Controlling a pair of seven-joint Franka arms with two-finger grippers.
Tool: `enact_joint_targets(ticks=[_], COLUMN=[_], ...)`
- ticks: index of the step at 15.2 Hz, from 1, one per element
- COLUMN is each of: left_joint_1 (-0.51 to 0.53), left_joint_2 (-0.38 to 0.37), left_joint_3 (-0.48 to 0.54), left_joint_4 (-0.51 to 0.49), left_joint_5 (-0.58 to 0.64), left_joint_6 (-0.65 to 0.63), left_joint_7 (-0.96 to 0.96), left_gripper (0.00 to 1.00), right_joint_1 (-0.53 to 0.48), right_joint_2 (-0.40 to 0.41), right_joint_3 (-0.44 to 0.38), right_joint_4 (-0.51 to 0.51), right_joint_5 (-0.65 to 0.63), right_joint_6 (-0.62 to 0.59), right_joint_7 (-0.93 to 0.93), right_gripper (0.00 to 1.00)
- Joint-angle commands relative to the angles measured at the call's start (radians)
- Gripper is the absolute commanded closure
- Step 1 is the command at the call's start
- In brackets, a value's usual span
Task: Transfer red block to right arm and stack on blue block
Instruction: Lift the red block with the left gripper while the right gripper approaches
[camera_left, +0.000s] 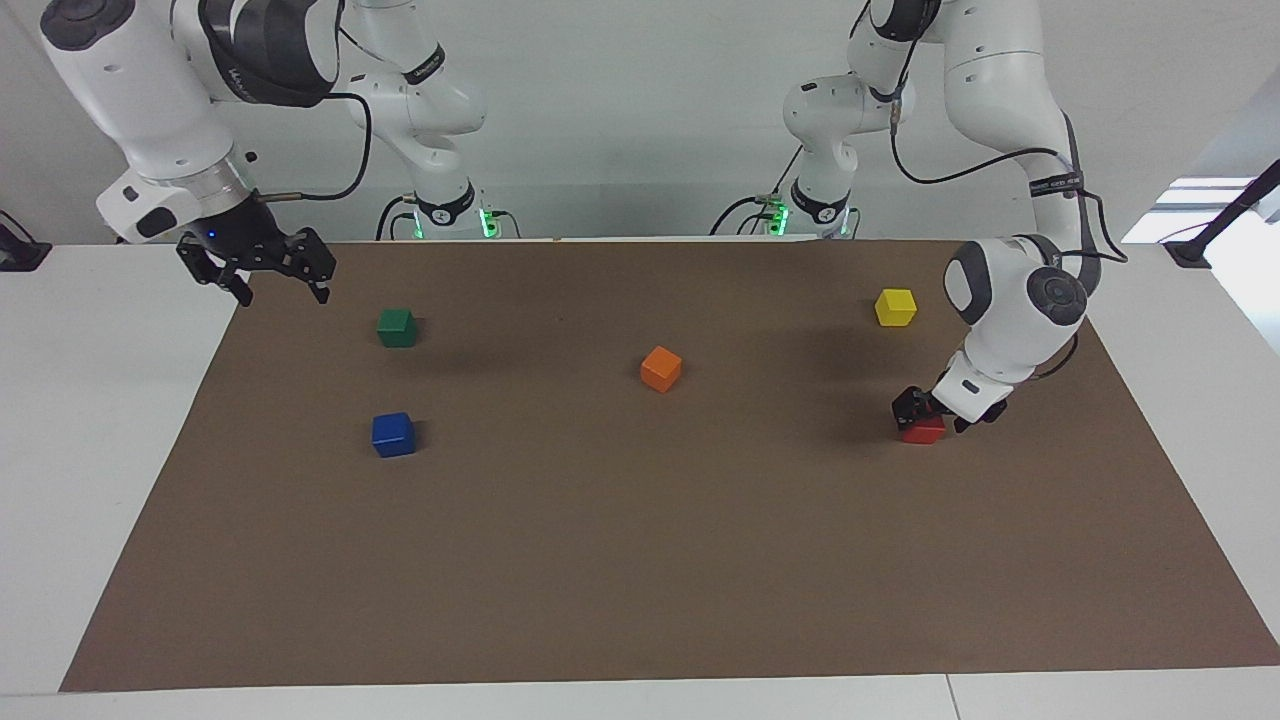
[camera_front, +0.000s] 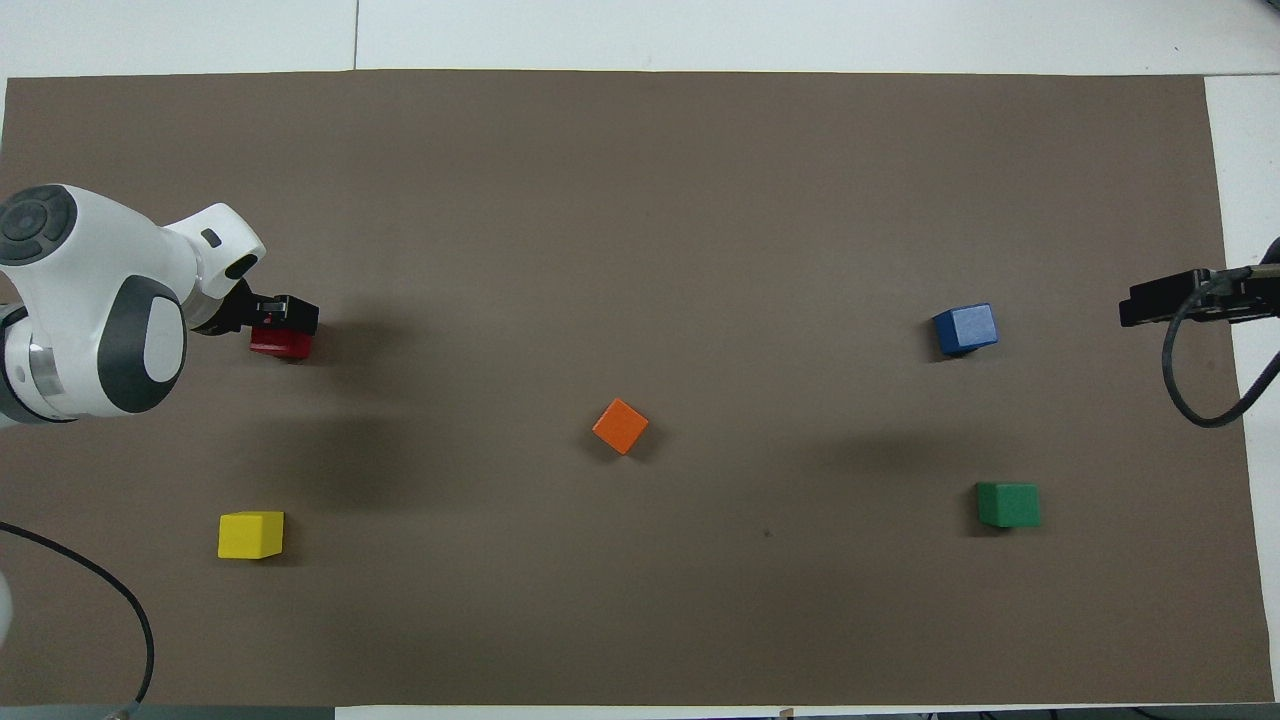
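**Left pincer low around the red block, five blocks on the mat**

I count five blocks on the brown mat (camera_left: 640, 560) that covers the counter (camera_left: 100, 450), one of each colour: red, blue, green, orange and yellow. I count two arms, each with one pincer.

The red block (camera_left: 924, 431) lies at the left arm's end of the mat. My left pincer (camera_left: 933, 413) is down on it, with open fingers standing at both sides of the block; I cannot tell whether they touch it. The block rests on the mat.

The blue block (camera_left: 393, 434) lies at the right arm's end, well apart from the red one. The green block (camera_left: 396, 327) is nearer to the robots than the blue one. The orange block (camera_left: 661, 368) sits about in the middle of the mat, turned at an angle, between the two ends. The yellow block (camera_left: 895, 306) is nearer to the robots than the red one.

My right pincer (camera_left: 270, 275) hangs open over the mat's edge near the blue block and holds nothing; the right arm (camera_left: 150, 90) waits there. Nothing stands on the blue block.
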Motion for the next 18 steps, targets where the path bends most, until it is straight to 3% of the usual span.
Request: enact_joint_targets(ticks=[1, 2, 4, 5, 7, 8, 11, 14, 18], left_joint_1=[-0.005, -0.006, -0.006, -0.006, -0.006, -0.005, -0.005, -0.008, -0.006], left_joint_2=[-0.013, -0.013, -0.013, -0.013, -0.014, -0.014, -0.019, -0.033, -0.062], left_joint_3=[0.004, 0.004, 0.004, 0.004, 0.004, 0.004, -0.002, -0.008, -0.089], left_joint_4=[-0.028, -0.028, -0.028, -0.03, -0.028, -0.028, 0.005, 0.145, 0.271], left_joint_5=[-0.009, -0.009, -0.009, -0.009, -0.009, -0.009, -0.019, -0.232, -0.349], left_joint_6=[0.034, 0.034, 0.033, 0.03, 0.022, 0.019, -0.025, -0.21, -0.384], left_joint_7=[0.014, 0.011, 0.008, 0.006, 0.0, 0.0, -0.037, -0.149, -0.407], left_gripper=[0.0, 0.0, 0.2, 0.36, 0.93, 1.0, 1.0, 1.0, 1.0], right_joint_1=[-0.036, -0.051, -0.1, -0.12, -0.128, -0.131, -0.159, -0.217, -0.257], right_joint_2=[0.028, 0.049, 0.098, 0.118, 0.143, 0.16, 0.2, 0.284, 0.398], right_joint_3=[0.004, 0.004, 0.002, 0.002, 0.002, 0.004, 0.002, 0.004, 0.004], right_joint_4=[-0.033, -0.032, -0.032, -0.032, -0.03, -0.033, -0.093, -0.104, -0.116], right_joint_5=[0.15, 0.208, 0.417, 0.509, 0.624, 0.699, 0.923, 1.096, 1.255], right_joint_6=[0.068, 0.088, 0.099, 0.099, 0.097, 0.09, 0.041, -0.141, -0.335], right_joint_7=[-0.135, -0.188, -0.3, -0.343, -0.397, -0.432, -0.539, -0.642, -0.731], right_gripper=[0.0, 0.0, 0.0, 0.0, 0.0, 0.0, 0.0, 0.0, 0.0])
